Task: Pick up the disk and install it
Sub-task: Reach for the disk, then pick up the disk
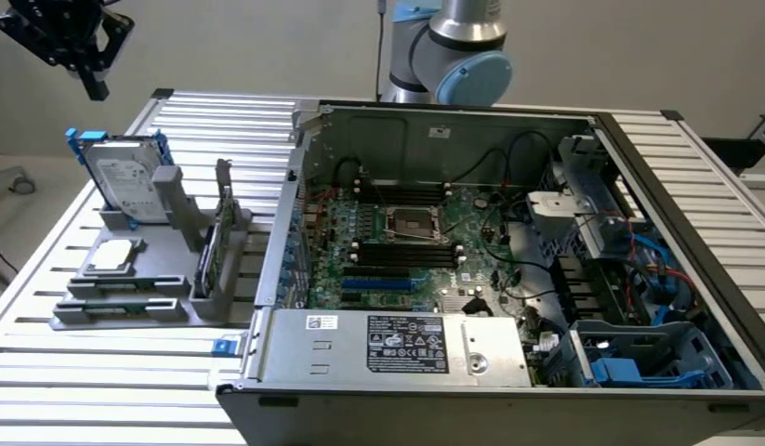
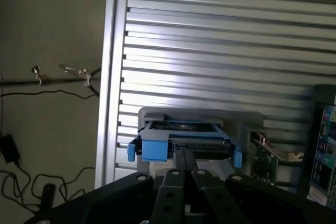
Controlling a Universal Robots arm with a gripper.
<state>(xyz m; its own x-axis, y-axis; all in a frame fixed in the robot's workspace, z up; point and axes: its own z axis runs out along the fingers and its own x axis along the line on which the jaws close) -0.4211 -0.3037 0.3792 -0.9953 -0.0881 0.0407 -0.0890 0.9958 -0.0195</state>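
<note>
The disk [image 1: 125, 177], a silver-grey drive with a white label in a blue carrier, stands on edge in a grey holder [image 1: 140, 279] at the exterior view's left. My gripper [image 1: 95, 85] hangs high above it at the top left of that view, well clear of it, fingers together and pointing down. From the wrist view I look down on the disk's blue carrier top [image 2: 181, 145], with the shut black fingers [image 2: 184, 163] just over it in the picture and nothing between them.
An open computer case [image 1: 507, 251] with its motherboard fills the exterior view's middle and right, with blue drive bays [image 1: 642, 358] at its near right. The holder also carries a square silver chip [image 1: 114, 256] and a green card [image 1: 215, 246] on edge. All rests on a slatted aluminium table [image 1: 59, 372].
</note>
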